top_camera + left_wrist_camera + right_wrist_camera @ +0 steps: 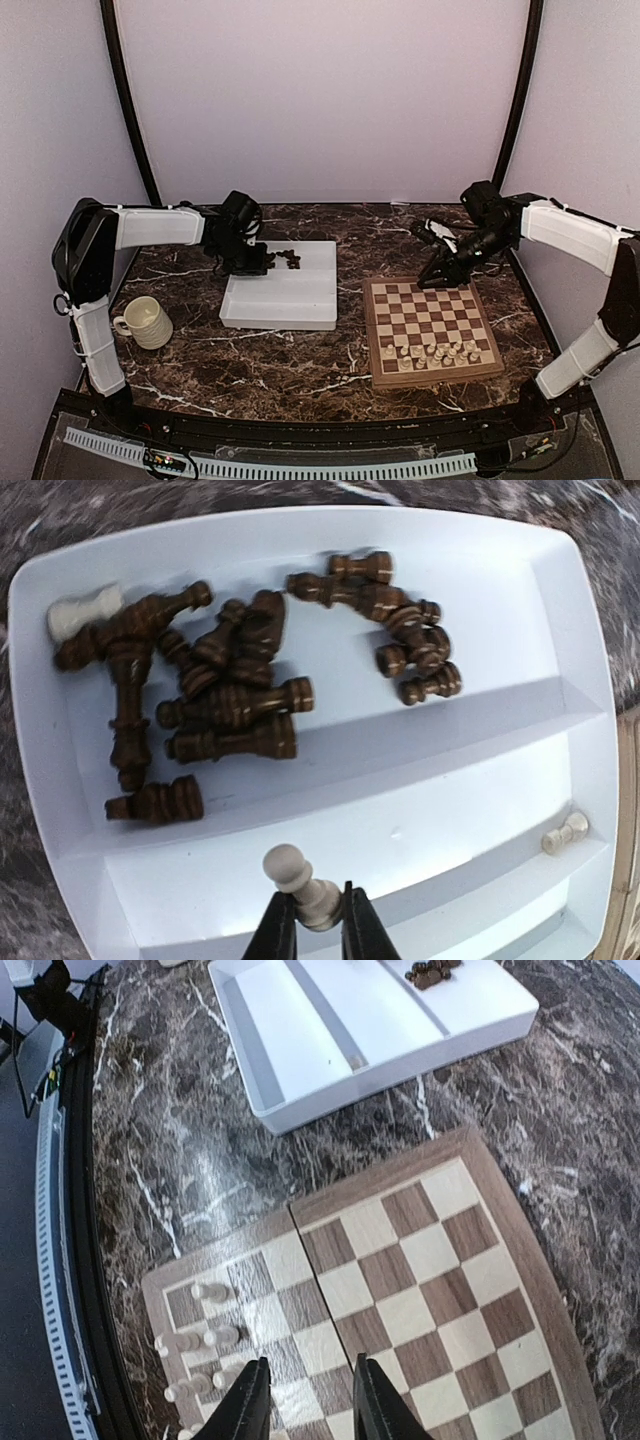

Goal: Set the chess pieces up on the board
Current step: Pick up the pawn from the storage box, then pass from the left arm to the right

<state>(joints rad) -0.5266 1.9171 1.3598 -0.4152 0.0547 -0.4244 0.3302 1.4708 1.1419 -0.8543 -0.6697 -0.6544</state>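
Note:
My left gripper [315, 898] is shut on a cream-white pawn [290, 868], held just above the white divided tray [480, 780]. Many dark brown chess pieces [230, 705] lie jumbled in the tray's far compartment, with one cream piece [85, 610] among them. A lone cream pawn [565, 832] lies in a nearer compartment. The board [430, 325] sits to the right, with several cream pieces [432, 352] standing on its near rows. My right gripper [310, 1372] hangs open over the board [420, 1290], nothing between its fingers. In the top view it [440, 275] is at the board's far edge.
A cream ribbed mug [147, 322] stands at the left front of the dark marble table [280, 365]. The tray [285, 300] lies left of the board. White walls close in the back and sides.

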